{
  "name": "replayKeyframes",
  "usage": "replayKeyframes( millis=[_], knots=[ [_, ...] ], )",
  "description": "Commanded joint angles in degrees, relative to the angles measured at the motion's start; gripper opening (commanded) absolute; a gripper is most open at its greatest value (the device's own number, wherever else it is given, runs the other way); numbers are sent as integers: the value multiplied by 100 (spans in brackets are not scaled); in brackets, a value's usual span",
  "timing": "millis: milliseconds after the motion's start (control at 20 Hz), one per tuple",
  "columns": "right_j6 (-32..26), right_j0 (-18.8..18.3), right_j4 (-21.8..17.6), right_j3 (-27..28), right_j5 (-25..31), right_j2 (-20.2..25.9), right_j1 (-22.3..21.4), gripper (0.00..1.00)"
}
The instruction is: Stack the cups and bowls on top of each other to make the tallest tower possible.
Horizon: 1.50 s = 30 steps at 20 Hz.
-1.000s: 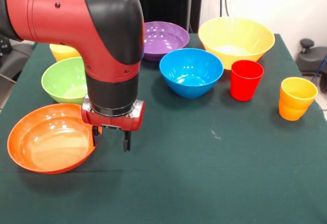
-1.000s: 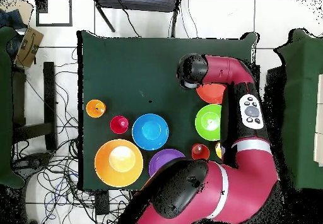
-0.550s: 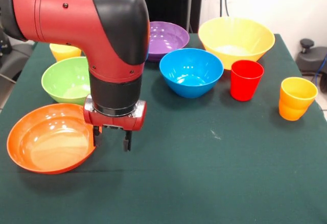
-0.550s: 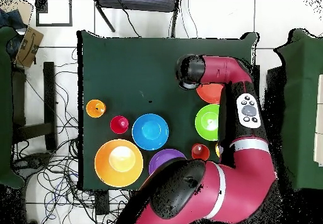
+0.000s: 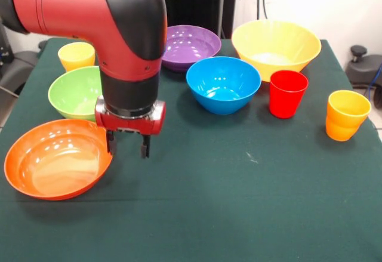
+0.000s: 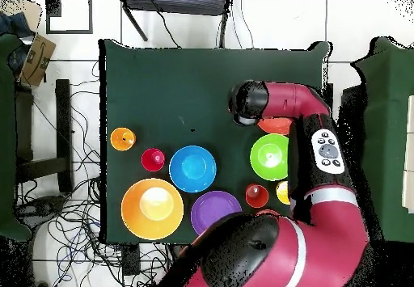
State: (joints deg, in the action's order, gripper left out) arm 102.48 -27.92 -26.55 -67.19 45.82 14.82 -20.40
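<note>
1. Hovering my hand at the right rim of the wide orange bowl, I am seeing one finger at or just inside the rim and the other outside, parted, gripping nothing.
2. I am seeing the green bowl sitting just behind the orange one, with a pale yellow cup behind that.
3. Purple bowl, blue bowl and large yellow bowl are sitting across the desk.
4. Red cup and amber-yellow cup are standing apart, right of the blue bowl.
</note>
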Motion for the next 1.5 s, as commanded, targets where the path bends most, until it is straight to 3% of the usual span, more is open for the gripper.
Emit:
replayKeyframes(
  millis=[50,350,600,900,1500],
  knots=[
    [-1158,-108,-612,-1044,-498,156,-476,100],
    [-864,-248,-741,-1676,-1323,350,-546,100],
    [40,284,-1286,-1577,-2148,-260,-281,100],
    [765,863,-1508,-1305,-2660,-973,135,100],
    [739,1429,-1229,-978,-2961,-1737,544,100]
  ],
)
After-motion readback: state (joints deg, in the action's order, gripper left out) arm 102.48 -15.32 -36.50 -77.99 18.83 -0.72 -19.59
